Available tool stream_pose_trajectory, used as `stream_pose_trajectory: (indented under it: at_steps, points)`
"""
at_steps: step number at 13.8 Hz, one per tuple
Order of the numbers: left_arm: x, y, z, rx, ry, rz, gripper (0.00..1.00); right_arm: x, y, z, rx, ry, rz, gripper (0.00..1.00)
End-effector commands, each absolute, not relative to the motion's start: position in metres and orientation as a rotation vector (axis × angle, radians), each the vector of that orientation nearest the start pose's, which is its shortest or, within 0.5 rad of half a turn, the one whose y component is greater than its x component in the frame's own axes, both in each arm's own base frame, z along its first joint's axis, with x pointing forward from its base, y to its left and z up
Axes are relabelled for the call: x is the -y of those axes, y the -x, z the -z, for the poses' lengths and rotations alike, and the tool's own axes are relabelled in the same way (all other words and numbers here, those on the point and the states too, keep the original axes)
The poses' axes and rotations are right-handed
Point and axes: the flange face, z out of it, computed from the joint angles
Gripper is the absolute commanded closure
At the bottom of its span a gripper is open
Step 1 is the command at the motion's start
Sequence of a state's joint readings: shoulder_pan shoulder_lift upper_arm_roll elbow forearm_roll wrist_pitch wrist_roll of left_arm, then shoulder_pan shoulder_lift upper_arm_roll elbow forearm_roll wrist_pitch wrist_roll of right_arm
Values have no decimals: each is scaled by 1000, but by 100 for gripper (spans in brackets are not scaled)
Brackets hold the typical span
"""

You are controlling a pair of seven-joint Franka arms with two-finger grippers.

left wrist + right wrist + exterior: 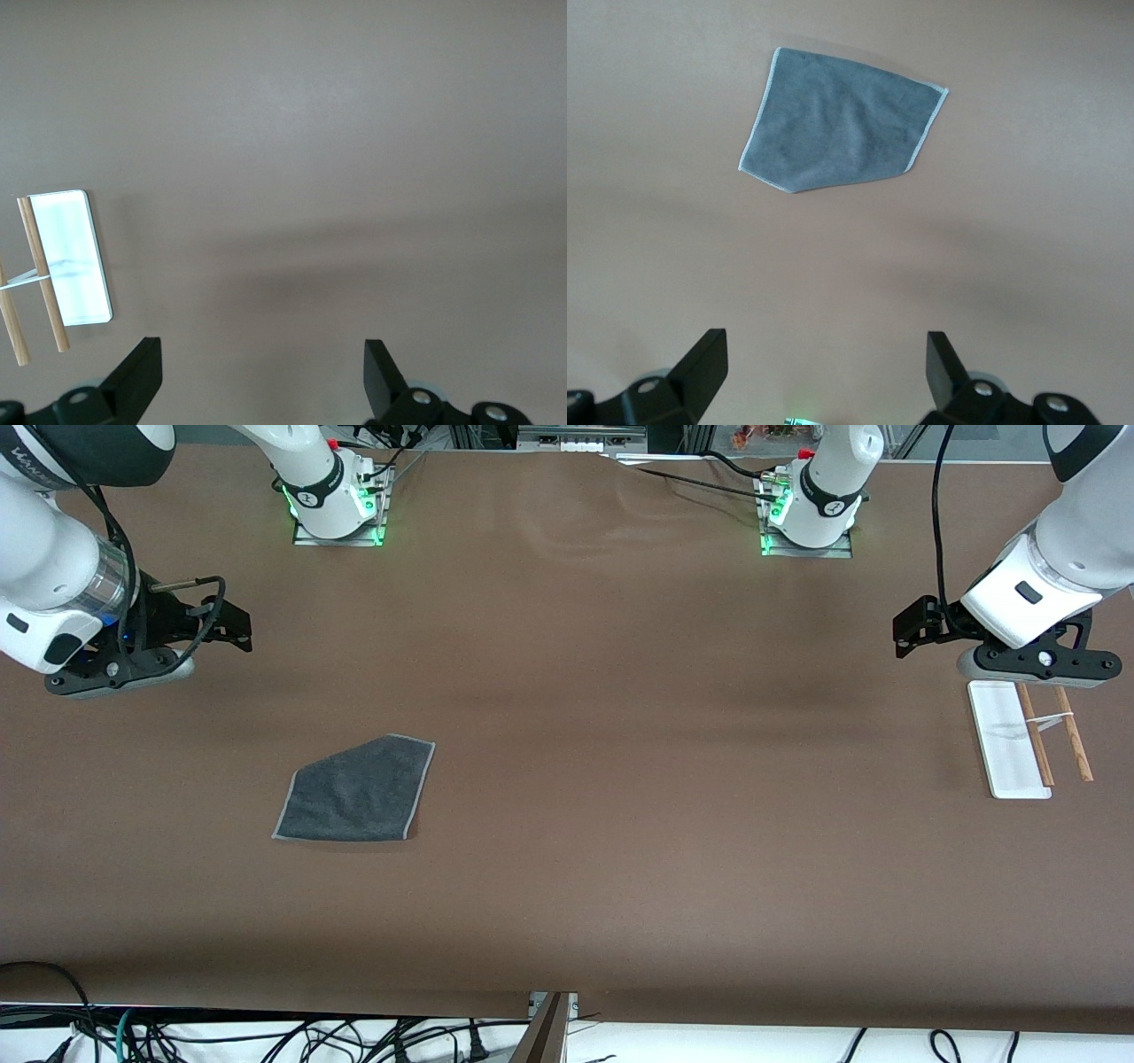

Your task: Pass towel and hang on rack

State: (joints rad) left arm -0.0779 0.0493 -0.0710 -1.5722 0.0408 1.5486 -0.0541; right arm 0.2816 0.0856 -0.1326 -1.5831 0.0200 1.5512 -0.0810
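I am seeing the towel (357, 790) lying flat on the table (620, 824) toward the right arm's end; the rack (1010, 748) is standing under the empty, spread left gripper (904, 627); the right gripper (239, 627) is hovering empty, fingers apart.

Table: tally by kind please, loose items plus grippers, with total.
Towel: 1, the towel, flat on the table toward the right arm's end.
Rack: 1, the rack, at the left arm's end.
Grippers: 2, the left gripper beside the rack and the right gripper over bare table, both open and empty.
Total: 4
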Motion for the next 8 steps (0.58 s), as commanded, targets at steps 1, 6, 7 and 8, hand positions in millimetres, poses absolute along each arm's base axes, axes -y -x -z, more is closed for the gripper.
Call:
stream_pose_trajectory:
  at_steps: [1,6,7,8]
  points:
    - [80,-563,-600,-144,3081,-114,0,-94,-565,-571,349,3117,-184,1]
    - [80,-563,-600,-146,3079,-114,0,-93,-567,-568,347,3118,-175,1]
    - [80,-563,-600,-146,3079,-114,0,-93,-567,-567,349,3118,-177,1]
    - [80,-563,-600,-146,3079,-114,0,-93,-570,-561,350,3122,-179,1]
